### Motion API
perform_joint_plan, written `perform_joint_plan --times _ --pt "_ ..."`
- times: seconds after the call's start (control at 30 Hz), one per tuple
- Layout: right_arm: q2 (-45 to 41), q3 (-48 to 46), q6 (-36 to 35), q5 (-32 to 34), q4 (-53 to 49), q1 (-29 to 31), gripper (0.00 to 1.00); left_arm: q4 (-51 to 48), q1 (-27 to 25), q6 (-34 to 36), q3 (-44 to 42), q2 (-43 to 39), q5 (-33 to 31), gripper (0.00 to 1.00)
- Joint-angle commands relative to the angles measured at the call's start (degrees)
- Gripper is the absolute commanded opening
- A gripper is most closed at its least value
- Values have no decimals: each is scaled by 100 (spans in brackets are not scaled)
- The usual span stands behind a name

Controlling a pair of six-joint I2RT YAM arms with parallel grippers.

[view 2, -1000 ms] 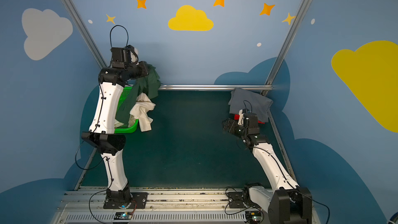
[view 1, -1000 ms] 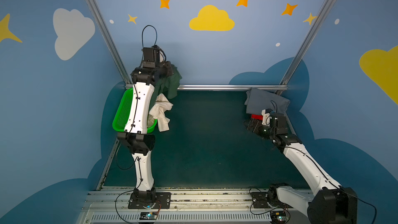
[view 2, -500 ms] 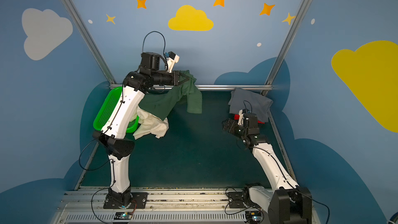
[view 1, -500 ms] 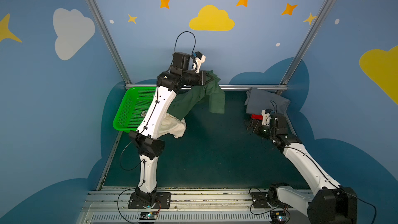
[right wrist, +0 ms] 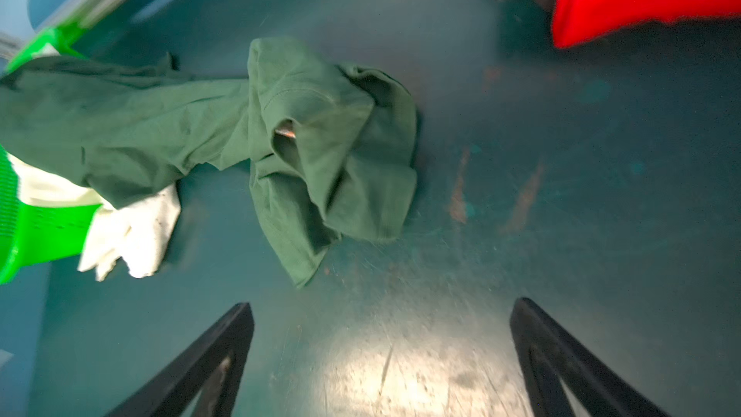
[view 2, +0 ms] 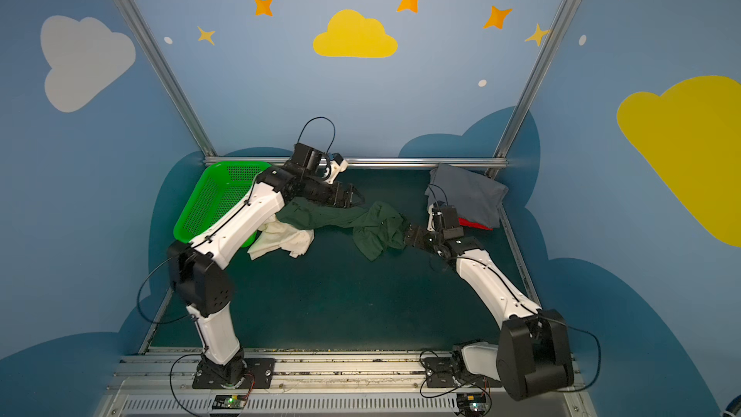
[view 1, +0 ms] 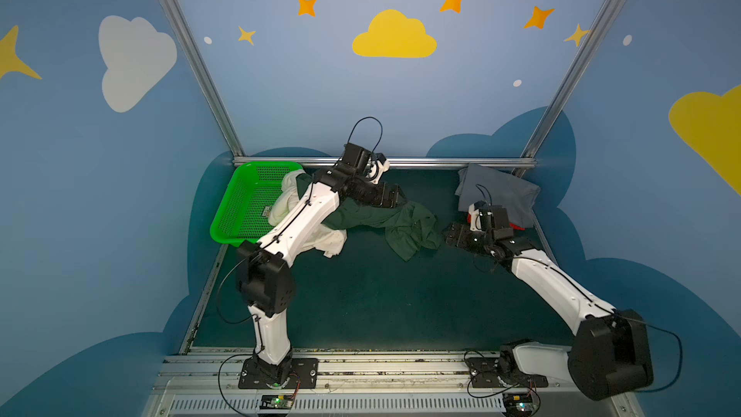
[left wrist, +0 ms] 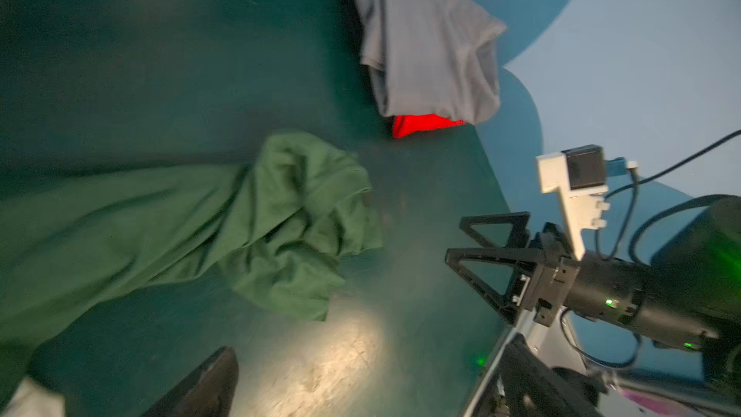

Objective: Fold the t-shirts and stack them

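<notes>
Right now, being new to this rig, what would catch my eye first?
The dark green t-shirt sprawls crumpled across the middle of the mat, one end reaching the bright green basket at the far left, where a cream-white shirt spills over the rim. In the far right corner a grey shirt lies over a red shirt.

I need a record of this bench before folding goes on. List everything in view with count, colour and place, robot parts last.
green shirt: 1, dark green, crumpled from the basket to mid-mat
cream shirt: 1, cream-white, spilling from the basket onto the mat
grey shirt: 1, grey, back right corner, on the red shirt
red shirt: 1, bright red, edge showing under the grey shirt
basket: 1, bright green, back left
mat: 1, dark teal, covering the table
left gripper: 1, black, open, over the green shirt
right gripper: 1, black, open, empty, beside the green shirt
</notes>
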Motion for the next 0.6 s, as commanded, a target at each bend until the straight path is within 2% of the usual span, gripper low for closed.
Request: perform_joint_plan --times 0.0,0.07,0.17,0.27,0.33,0.43,0.5,0.57 --pt "707 667 -350 382 -171 317 98 1033 186 -801 -1056 -1193 -1961 100" --pt "1365 1158 -440 387 -207 551 98 1341 320 -1107 -2039 -1854 -2423 100" --pt "2404 2134 -550 325 -599 799 98 1567 483 -1326 -3194 -2414 -2844 100" --pt "3468 3110 -676 653 -1050 1056 98 1436 666 -1569 -3813 -2469 -2824 100" --pt "4044 3675 -488 881 -1454 1081 98 1564 718 -1658 -4138 -2395 -2811 100" --pt "4629 4123 -168 649 -1692 873 95 1785 754 -1722 -4392 -2159 -2819 100" --pt "4787 4156 -36 342 -1632 702 82 1872 791 -1711 -4407 -1912 -2758 100" --pt "4782 4010 28 1 -1437 519 60 1876 807 -1670 -4304 -1595 -2597 100"
